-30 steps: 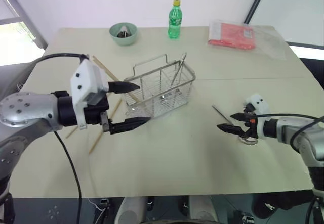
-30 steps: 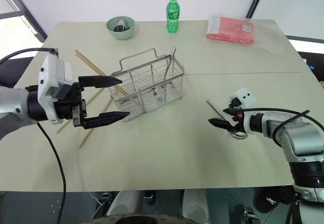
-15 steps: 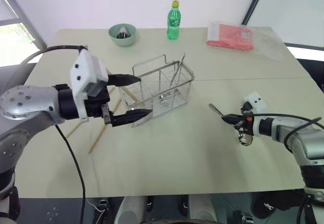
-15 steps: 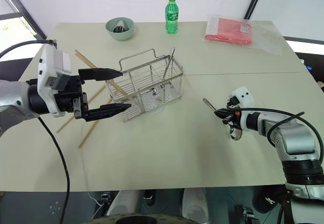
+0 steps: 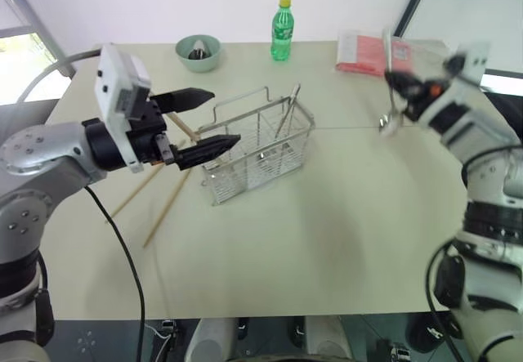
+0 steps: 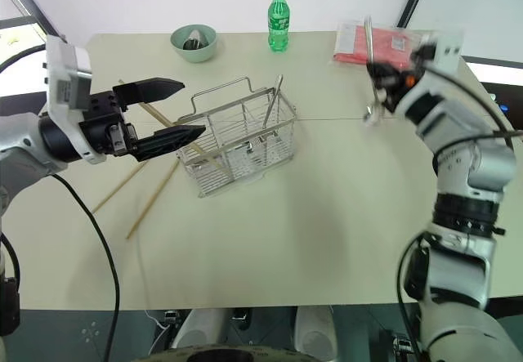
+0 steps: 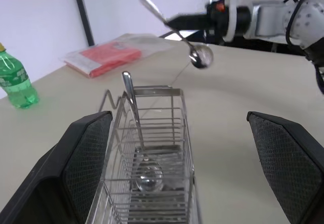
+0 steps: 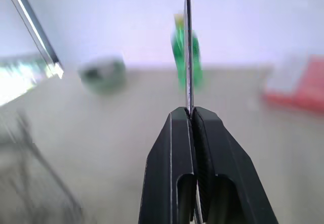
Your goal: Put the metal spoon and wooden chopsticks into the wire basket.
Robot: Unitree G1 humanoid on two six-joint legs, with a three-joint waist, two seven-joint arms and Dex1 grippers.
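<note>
The right tool (image 6: 377, 74) is clenched on the metal spoon (image 6: 369, 68), gripping it partway along the thin handle and holding it in the air above the right part of the tabletop (image 6: 327, 215), in front of the far right corner. The handle rises almost upright from the closed fingers, and the small oval bowl hangs below them, clear of the surface.

The left tool (image 5: 206, 118) hangs with its two black fingers spread wide and nothing between them, just beside the left end of the wire basket (image 5: 257, 145), pointing toward it.

The wire basket stands upright near the middle of the tabletop, slightly toward the far edge, its loop handle along the far long side. A thicker silver utensil (image 5: 288, 112) leans inside it at the right end.

Two wooden chopsticks (image 5: 167, 207) lie on the tabletop left of the basket, outside it; another runs slantwise behind the left tool's fingers over the basket's left rim, its end inside.

Along the far edge stand a pale green bowl (image 5: 198, 52) and a green bottle with a yellow cap (image 5: 282, 29), and a red packet in clear wrap (image 6: 384, 45) lies at the far right corner.
</note>
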